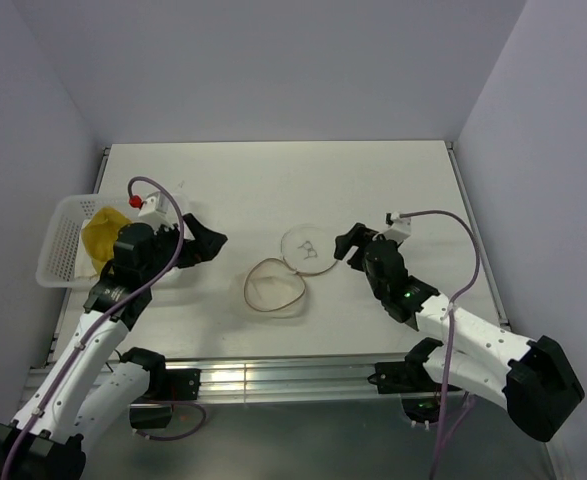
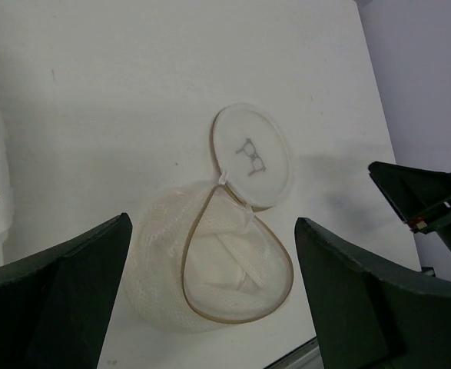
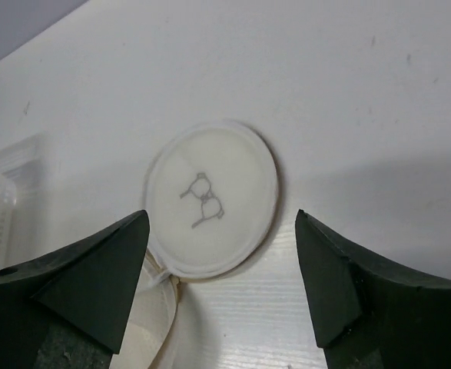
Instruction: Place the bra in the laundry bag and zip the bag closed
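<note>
Both left tool (image 2: pixel 212 231) and right tool (image 3: pixel 221 219) wide apart; mesh laundry bag (image 1: pixel 275 291) agape, lid (image 1: pixel 307 248) flat alongside.

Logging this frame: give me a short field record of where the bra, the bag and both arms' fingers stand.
bra: lying in the white basket at the left edge of the table
laundry bag: mid-table, unzipped, mouth open, no yellow inside
lid: flipped back, lying flat beside the mouth
left gripper: fingers open, empty, between basket and bag
right gripper: fingers open, empty, just right of the lid
task state: bra not yet in the bag, zip not closed
</note>
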Robot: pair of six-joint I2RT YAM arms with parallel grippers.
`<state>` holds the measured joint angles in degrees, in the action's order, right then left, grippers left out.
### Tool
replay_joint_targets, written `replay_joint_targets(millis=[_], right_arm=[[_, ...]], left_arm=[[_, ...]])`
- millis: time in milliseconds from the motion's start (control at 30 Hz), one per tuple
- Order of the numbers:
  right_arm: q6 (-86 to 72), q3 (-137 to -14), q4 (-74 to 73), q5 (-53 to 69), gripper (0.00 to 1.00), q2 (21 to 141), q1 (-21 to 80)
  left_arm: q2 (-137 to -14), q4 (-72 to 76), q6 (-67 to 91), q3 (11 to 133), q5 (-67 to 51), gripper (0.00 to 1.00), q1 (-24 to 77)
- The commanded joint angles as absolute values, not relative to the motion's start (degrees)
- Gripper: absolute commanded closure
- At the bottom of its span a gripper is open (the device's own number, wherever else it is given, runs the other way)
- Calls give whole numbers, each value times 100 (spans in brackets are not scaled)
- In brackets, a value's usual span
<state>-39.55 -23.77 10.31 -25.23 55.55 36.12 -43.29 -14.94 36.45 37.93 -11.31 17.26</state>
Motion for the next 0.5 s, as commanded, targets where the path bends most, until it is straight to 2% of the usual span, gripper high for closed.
replay_joint_targets(millis=[0,167,300,333,400,467], right_arm=[[-3667,-2874,554,-3392,16,5160,3595],[-3130,-2759,1212,-2105,18,4833,3612],[-2849,-3067,1081,-1556,20,5447,3787],[-2804,-3085,1133,-1530,20,5501,3805],[-2769,-3015,1291,-1399,21,5624,3841],[-2777,-3006,1345,-1240,21,5695,3858]], left_arm=[[-4271,-1511,3481,4218,-564,6,1749],[-4394,-1784,3428,4447,-35,10,1749],[-4500,-1942,3524,4570,964,12,1740],[-4570,-1942,3551,4570,1550,13,1732],[-4701,-1715,3796,4544,1854,14,1426],[-5096,-1478,3902,4631,1285,19,586]])
